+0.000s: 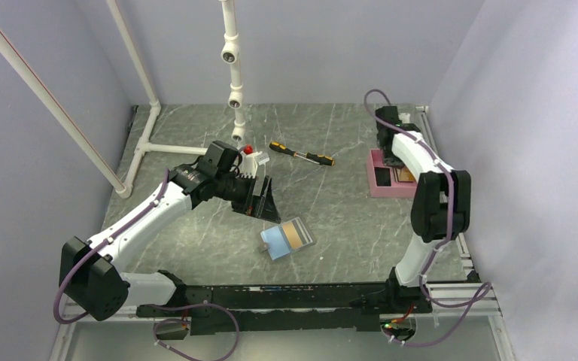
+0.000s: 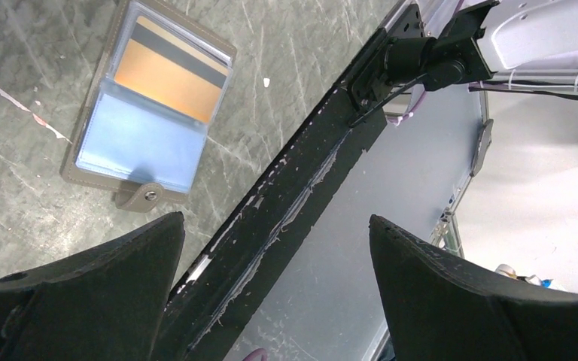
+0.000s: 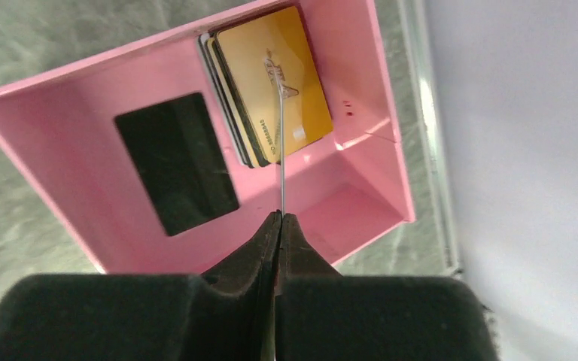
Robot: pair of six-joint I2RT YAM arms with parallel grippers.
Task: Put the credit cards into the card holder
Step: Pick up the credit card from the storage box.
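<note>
The card holder (image 1: 287, 239) lies open on the table, light blue inside, with an orange credit card (image 2: 167, 75) in its upper pocket. My left gripper (image 1: 266, 204) hangs open just up-left of it, and nothing sits between its fingers (image 2: 275, 218). My right gripper (image 3: 280, 216) is shut on a thin credit card (image 3: 280, 150), seen edge-on, above the pink tray (image 3: 68, 188). Inside the tray, a stack of credit cards (image 3: 271, 83) with a gold one on top leans at the far end. A black card (image 3: 175, 162) lies flat beside the stack.
A yellow-and-black screwdriver (image 1: 301, 154) lies at the back centre, next to a small white and red object (image 1: 250, 156). A white pipe frame (image 1: 233, 75) stands at the back left. The black base rail (image 2: 301, 188) runs along the near edge.
</note>
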